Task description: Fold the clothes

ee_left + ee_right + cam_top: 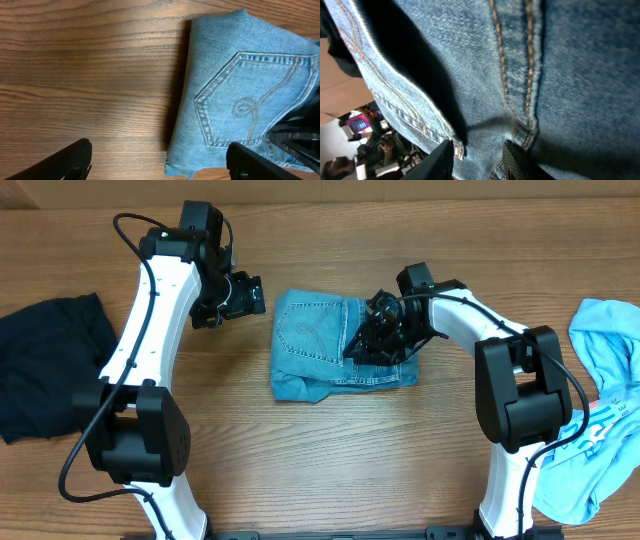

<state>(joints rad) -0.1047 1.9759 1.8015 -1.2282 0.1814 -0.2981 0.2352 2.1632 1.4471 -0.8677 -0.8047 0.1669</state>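
Observation:
Folded blue jeans [310, 345] lie at the middle of the wooden table, back pocket up. They also show in the left wrist view [240, 85]. My left gripper [245, 295] is open and empty, hovering just left of the jeans' far left corner; its fingers [160, 150] straddle bare wood and the jeans' edge. My right gripper [372, 338] rests on the right part of the jeans. In the right wrist view its fingers [477, 156] are closed on a fold of denim [545, 75] near a seam and belt loop.
A black garment [45, 360] lies crumpled at the left edge of the table. A light blue shirt [600, 410] lies bunched at the right edge. Bare wood [330, 450] lies in front of the jeans.

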